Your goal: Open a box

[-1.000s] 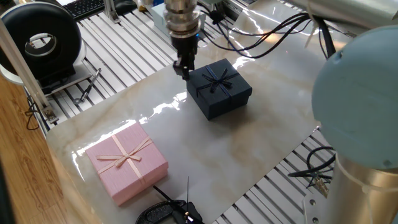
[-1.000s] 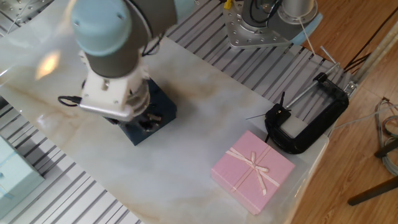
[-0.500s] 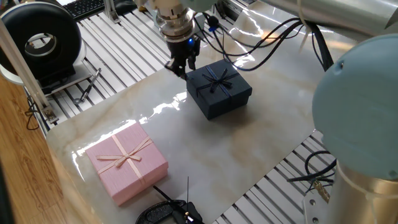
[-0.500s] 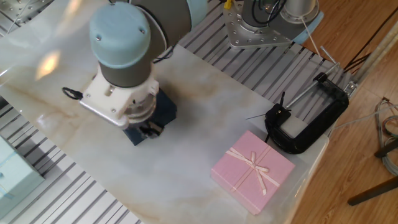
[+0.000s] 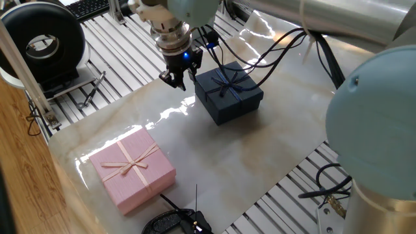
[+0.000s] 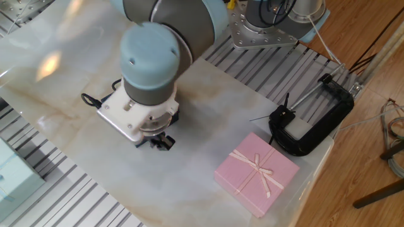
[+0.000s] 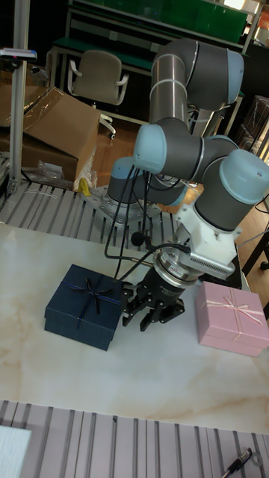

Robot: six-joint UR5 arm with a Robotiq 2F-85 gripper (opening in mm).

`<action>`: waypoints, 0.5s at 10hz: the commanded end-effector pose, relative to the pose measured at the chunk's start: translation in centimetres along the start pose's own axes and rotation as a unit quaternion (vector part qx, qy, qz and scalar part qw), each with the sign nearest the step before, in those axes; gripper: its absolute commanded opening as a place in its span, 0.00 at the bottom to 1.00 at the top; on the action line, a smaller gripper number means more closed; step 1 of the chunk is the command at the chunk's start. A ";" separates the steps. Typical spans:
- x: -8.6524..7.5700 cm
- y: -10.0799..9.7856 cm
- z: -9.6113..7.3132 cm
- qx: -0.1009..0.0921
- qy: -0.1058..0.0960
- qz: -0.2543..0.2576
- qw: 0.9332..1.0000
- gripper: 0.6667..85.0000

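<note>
Navy box sits on the marble slab, lid on, bow intact, so nothing is opened yet. Gripper hangs just beside the box's corner, fingers parted a little, holding nothing. Wrist hides the box almost entirely in the other fixed view; finger-to-box contact unclear. Pink box well apart

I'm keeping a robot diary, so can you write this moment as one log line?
gripper: open, empty, beside box | square dark navy-blue gift box: lid on, bow on top | square pink gift box: untouched
</note>
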State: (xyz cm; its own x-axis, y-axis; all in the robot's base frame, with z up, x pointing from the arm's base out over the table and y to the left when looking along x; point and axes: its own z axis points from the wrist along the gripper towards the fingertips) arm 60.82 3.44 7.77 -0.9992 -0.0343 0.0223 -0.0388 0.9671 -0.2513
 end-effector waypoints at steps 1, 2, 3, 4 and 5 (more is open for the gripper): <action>-0.4 -2.0 0.3 0.048 -0.008 -0.015 0.999 0.49; -0.1 -1.6 1.1 0.044 -0.011 -0.008 0.999 0.49; 0.5 -1.2 1.3 0.038 -0.014 0.002 0.999 0.48; 0.8 0.3 1.1 0.004 -0.011 0.011 1.000 0.47; 1.2 -0.4 1.1 0.017 -0.004 0.001 1.000 0.48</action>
State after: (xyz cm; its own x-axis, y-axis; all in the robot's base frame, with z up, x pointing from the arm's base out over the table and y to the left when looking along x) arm 60.35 2.43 7.12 -0.9990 -0.0429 0.0082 -0.0433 0.9525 -0.3014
